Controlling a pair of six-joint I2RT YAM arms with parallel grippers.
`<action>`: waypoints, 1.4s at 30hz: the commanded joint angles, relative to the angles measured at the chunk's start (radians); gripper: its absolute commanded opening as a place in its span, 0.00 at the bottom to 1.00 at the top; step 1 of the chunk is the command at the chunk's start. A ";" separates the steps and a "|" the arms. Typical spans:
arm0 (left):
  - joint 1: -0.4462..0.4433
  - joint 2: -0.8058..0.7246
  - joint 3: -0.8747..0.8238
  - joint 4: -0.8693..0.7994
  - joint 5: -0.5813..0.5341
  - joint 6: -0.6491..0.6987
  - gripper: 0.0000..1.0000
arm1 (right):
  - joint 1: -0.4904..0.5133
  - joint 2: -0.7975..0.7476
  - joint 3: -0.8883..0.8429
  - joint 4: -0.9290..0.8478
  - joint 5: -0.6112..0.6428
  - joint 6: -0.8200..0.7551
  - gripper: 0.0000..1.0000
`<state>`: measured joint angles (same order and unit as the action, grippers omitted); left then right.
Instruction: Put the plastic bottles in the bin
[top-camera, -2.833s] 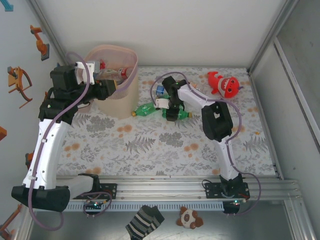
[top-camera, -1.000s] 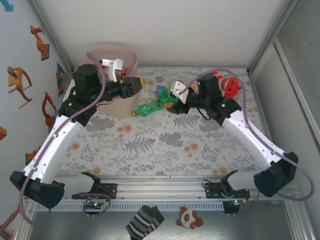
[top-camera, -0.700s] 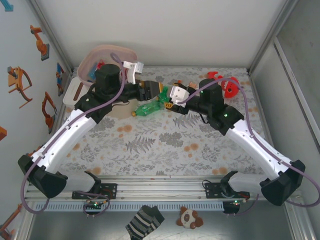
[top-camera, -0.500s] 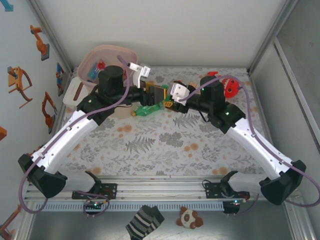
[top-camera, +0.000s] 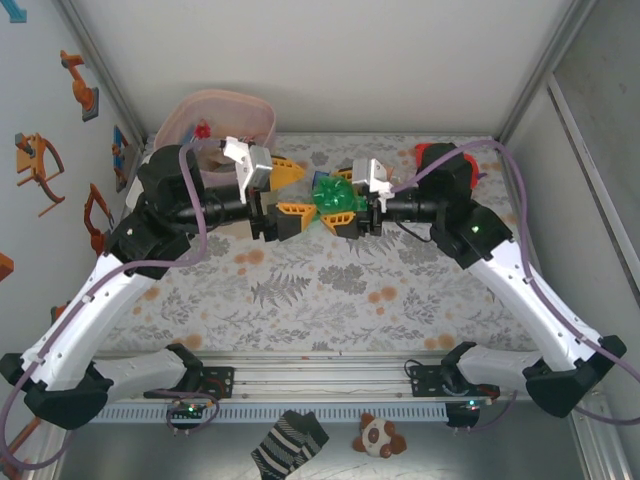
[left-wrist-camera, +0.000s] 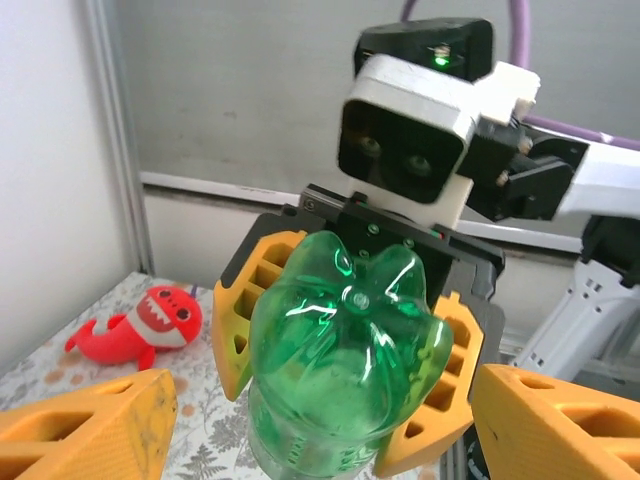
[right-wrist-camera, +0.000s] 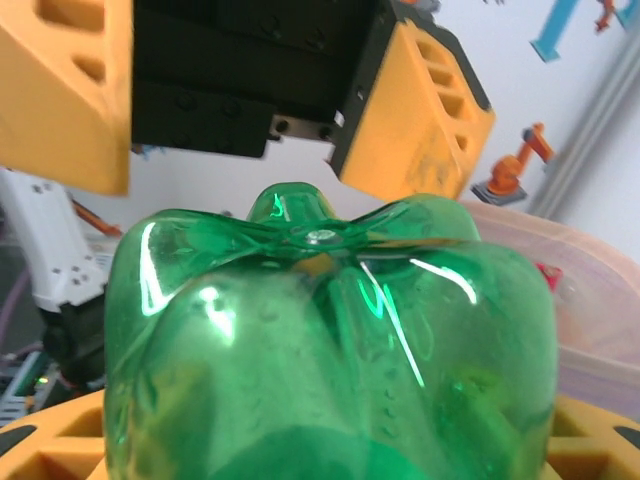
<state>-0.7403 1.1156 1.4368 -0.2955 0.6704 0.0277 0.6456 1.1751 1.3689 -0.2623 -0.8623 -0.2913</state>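
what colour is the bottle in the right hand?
Translucent green. The bottle shows clearest in the left wrist view.

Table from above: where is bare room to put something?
Bare: the near half of the table, between left arm and right arm, down to the front rail. Crowded: the far strip, where left end effector and right end effector meet at the green bottle, between bin and red plush.

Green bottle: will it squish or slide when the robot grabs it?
The green bottle looks empty and see-through, so probably light. Its thin, shiny plastic may dent and slip a little if squeezed. Set on its side, the round body would likely roll.
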 joint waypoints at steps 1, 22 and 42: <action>-0.022 0.003 -0.012 -0.002 0.087 0.111 0.79 | 0.005 -0.023 0.036 -0.009 -0.113 0.047 0.46; -0.137 0.093 0.041 0.078 0.067 0.149 0.83 | 0.017 -0.034 0.019 -0.015 -0.124 0.040 0.46; -0.148 0.045 0.002 0.163 0.106 0.138 0.92 | 0.019 -0.046 0.009 -0.017 -0.124 0.041 0.46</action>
<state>-0.8711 1.1919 1.4490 -0.2081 0.7086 0.1513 0.6525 1.1355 1.3773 -0.2943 -0.9768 -0.2581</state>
